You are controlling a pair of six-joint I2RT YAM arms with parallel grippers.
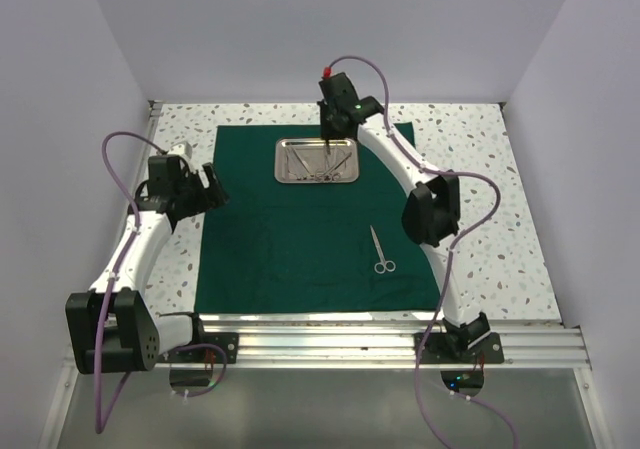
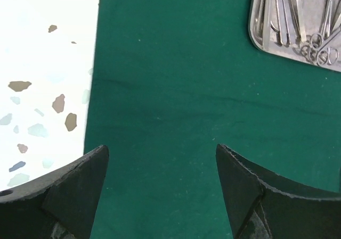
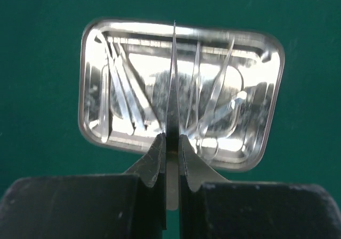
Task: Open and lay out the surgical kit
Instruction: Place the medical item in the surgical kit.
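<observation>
The dark green cloth (image 1: 290, 239) lies spread flat on the table. The shiny steel tray (image 1: 281, 161) sits on its far middle and holds several slim silver instruments (image 1: 322, 174). A pair of scissors (image 1: 380, 250) lies on the cloth to the right of centre. My right gripper (image 1: 330, 129) hangs over the tray's far edge. In the right wrist view it (image 3: 171, 143) is shut on slim pointed tweezers (image 3: 173, 79), held above the tray (image 3: 269, 90). My left gripper (image 1: 215, 184) is open and empty over the cloth's left edge (image 2: 162, 154).
The terrazzo tabletop (image 1: 480, 169) shows around the cloth and white walls enclose the back and sides. An aluminium rail (image 1: 330, 334) with the arm bases runs along the near edge. The tray's corner with ring handles shows in the left wrist view (image 2: 261, 36).
</observation>
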